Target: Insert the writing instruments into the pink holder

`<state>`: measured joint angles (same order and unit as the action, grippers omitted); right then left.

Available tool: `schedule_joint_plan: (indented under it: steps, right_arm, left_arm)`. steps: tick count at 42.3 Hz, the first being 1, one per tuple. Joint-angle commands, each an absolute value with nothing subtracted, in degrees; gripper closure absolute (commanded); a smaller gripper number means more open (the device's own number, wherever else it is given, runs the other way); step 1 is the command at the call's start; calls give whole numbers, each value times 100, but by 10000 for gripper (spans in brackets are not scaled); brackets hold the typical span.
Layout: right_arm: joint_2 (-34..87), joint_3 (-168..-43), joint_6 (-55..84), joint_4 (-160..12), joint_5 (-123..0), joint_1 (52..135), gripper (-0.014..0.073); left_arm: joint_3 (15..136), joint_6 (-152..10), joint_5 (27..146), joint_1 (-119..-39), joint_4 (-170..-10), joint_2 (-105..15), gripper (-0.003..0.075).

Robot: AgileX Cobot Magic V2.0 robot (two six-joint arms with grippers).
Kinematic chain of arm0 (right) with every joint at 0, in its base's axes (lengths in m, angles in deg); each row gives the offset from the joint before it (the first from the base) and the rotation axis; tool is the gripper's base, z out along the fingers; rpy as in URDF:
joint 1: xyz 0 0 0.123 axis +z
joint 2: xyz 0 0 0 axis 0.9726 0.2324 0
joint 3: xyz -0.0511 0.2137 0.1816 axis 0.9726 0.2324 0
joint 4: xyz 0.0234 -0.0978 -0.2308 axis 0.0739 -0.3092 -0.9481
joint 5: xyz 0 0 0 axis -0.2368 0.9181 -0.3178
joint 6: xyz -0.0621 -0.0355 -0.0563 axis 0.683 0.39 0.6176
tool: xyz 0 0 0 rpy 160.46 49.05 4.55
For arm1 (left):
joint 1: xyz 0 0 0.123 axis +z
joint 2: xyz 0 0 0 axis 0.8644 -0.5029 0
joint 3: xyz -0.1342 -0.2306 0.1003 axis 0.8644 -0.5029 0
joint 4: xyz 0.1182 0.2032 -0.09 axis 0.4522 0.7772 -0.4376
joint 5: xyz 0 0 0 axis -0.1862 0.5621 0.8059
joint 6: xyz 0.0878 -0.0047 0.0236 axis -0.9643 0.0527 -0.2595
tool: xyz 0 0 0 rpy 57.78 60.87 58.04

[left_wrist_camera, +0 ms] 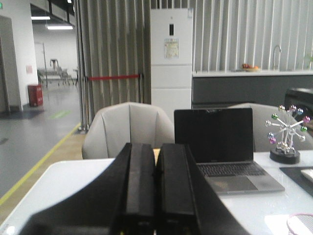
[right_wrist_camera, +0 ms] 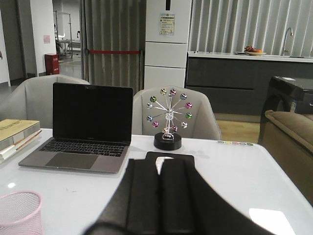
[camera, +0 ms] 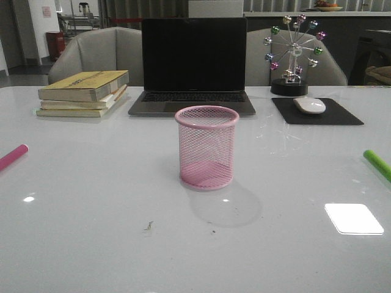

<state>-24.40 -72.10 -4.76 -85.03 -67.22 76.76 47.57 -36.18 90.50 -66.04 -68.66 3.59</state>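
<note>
One pink holder [camera: 206,148], a wire-mesh cylinder with solid rim and base, is standing upright and empty on the glossy white tabletop [camera: 91,220]. Two thick, smooth markers are lying well apart from the holder: one pink marker [camera: 12,157] far to its left, one green marker [camera: 378,164] far to its right, both cut by the picture edges. Behind the holder are sitting one dark laptop [camera: 193,67] and three stacked books [camera: 82,93]. The left gripper [left_wrist_camera: 156,193] and the right gripper [right_wrist_camera: 159,196] are each showing flat black fingers pressed together, holding nothing.
</note>
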Motion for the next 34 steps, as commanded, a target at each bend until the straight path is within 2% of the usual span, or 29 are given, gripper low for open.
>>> schedule_joint_plan:
  steps: [1,6,19,23,34]
  right_arm:
    - [-1928,-7818,-425,-8555,-6715,7651,536]
    - [-1411,-8208,-425,-8550,-7222,7651,536]
    - [-280,-8143,-425,-8550,-8269,7651,536]
    - [75,-8143,-425,-8546,-8442,7651,536]
    - [777,-8143,-425,-8546,-8538,7651,531]
  left_arm:
    - [5358,-3562,9135,-6646,-6942,-153,629]
    - [5552,-3562,9479,-6646,-6942,-636,629]
    - [5532,-3562,10379,-6646,-6952,-1638,629]
    - [5532,-3562,10723,-6646,-6952,-1921,629]
    - [5532,-3562,10737,-6646,-6997,-2533,628]
